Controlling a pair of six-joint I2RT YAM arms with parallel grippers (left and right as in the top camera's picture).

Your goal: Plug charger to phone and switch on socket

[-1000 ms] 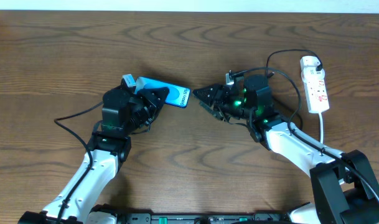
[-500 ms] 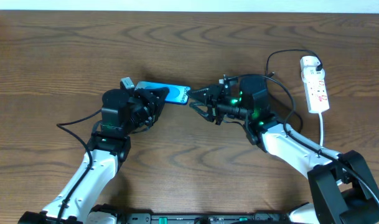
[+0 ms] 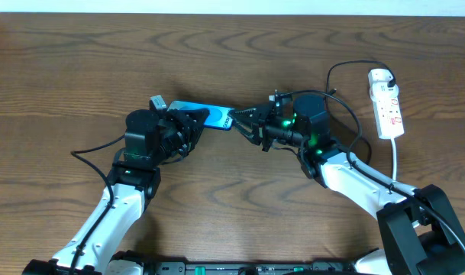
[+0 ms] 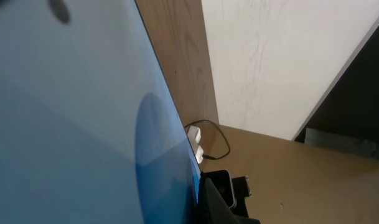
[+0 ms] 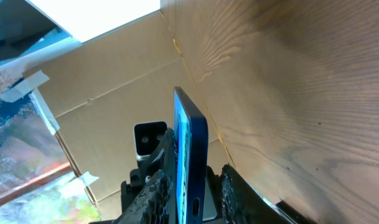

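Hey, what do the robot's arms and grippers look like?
Left arm and right arm: white tubular links, black joints. Left gripper and right gripper: black, angular housings. Green lights glow near the right gripper; a black cable trails off the left arm.

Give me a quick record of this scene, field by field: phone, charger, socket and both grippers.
phone: held in left gripper, free end toward right gripper
left gripper: shut on phone
right gripper: at phone's end, fingers flanking it; grip unclear
charger: black cable looping to socket; connector tip not visible
socket: far right, untouched
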